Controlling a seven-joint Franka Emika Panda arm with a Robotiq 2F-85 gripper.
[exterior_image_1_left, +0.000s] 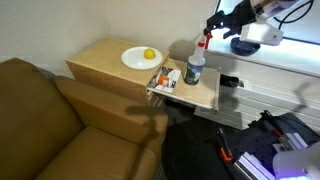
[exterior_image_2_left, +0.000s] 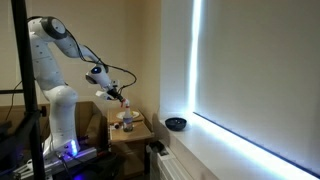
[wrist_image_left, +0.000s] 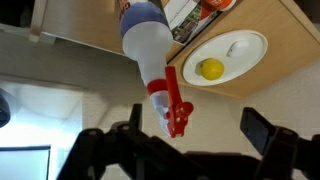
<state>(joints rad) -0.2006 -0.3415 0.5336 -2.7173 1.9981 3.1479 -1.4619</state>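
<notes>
The pincer (wrist_image_left: 195, 128) hangs wide open and empty just above the spray bottle (wrist_image_left: 148, 45), which stands upright on the desk (wrist_image_left: 290, 40). The bottle is probably light, smooth plastic and easy to tip, so it is best gripped at the narrow neck under its red trigger head (wrist_image_left: 172, 105). Beyond the bottle, a plate (wrist_image_left: 250, 40) carries a lemon (wrist_image_left: 211, 69).

We count one spray bottle (exterior_image_1_left: 195, 66) with a red trigger head, one white plate (exterior_image_1_left: 132, 60) and one yellow lemon (exterior_image_1_left: 149, 54). We make out one wooden side table (exterior_image_1_left: 100, 62), one brown sofa (exterior_image_1_left: 40, 110) and one printed leaflet with a small orange-and-white bottle lying on it. In an exterior view we find one dark bowl (exterior_image_2_left: 176, 123).
</notes>
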